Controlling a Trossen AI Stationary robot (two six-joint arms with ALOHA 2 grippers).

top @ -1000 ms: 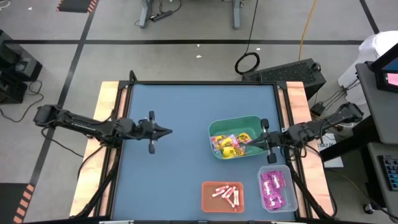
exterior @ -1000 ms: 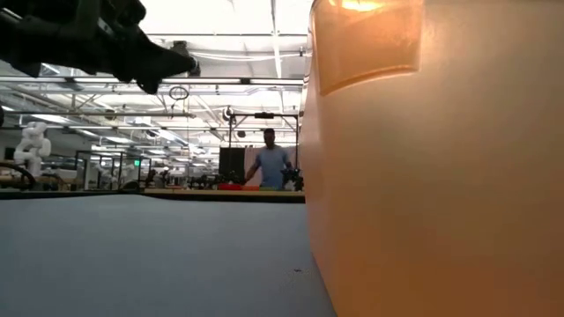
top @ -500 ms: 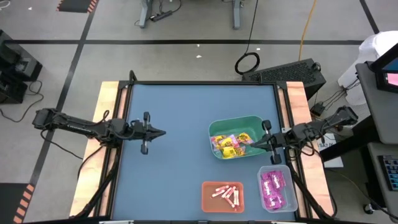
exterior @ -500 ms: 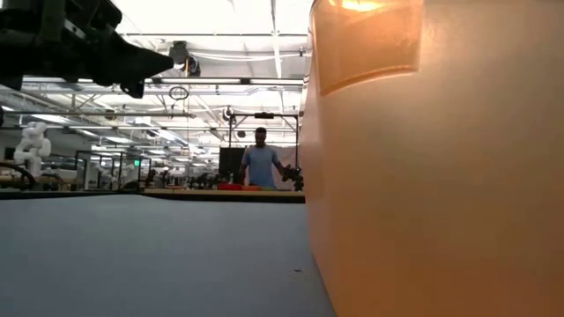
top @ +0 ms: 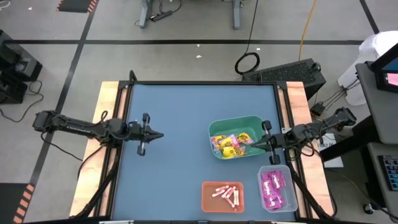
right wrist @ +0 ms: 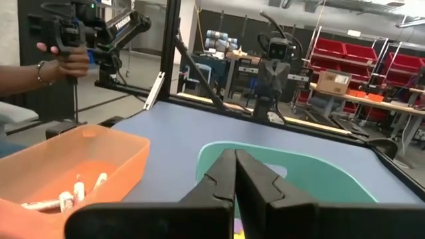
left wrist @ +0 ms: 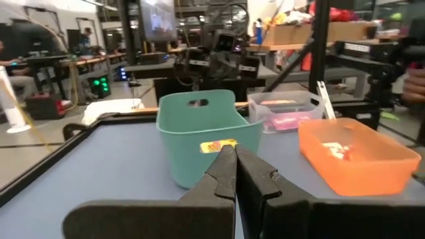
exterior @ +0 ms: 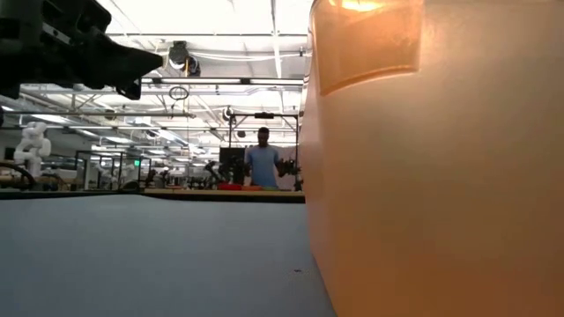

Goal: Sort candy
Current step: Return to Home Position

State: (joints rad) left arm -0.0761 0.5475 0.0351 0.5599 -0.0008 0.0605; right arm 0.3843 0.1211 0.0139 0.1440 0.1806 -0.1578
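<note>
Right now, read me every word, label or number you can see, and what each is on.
Nothing reads clearly.
White lettering on the dark arm segment near the person's hand: too blurred to read.
Print on the yellow square candy packets in the green plastic bin: too small.
Print on the magenta-purple square candy packets in the clear plastic bin: too small.
</note>
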